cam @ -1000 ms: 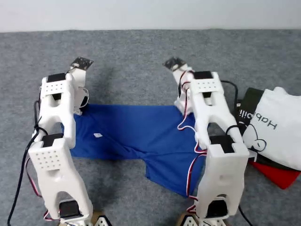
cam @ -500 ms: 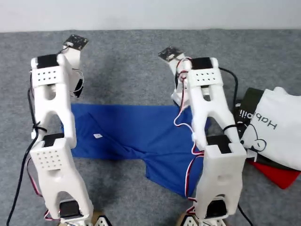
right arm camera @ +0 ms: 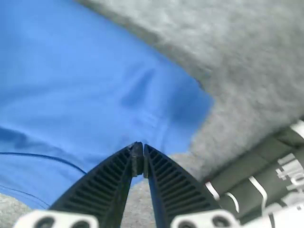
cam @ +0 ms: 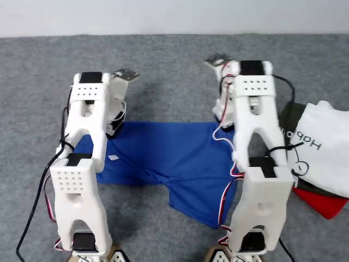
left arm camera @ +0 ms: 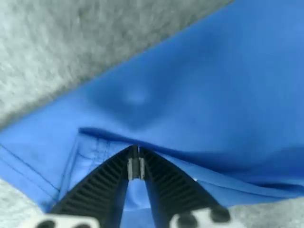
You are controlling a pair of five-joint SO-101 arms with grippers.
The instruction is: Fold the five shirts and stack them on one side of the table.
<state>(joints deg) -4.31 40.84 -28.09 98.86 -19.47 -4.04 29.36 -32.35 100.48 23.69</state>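
On worktop (cam: 163,71), blue shirt (cam: 169,153) spread; left gripper (left arm camera: 135,164), right gripper (right arm camera: 138,161) shut and empty above it, likely positioning for fold.

You have soft, even light from above in the high view. The left arm (cam: 90,125) and right arm (cam: 253,125) throw only faint shadows onto the grey table (cam: 163,65). In the left wrist view, the blue shirt (left arm camera: 213,71) darkens along its fold at the left gripper (left arm camera: 135,166).

At centre we show a plain blue shirt (cam: 163,155) on the mottled grey table (cam: 163,65). At right we mark a white shirt (cam: 332,169) with dark print, a dark green shirt (cam: 290,114) and a red shirt (cam: 323,203).
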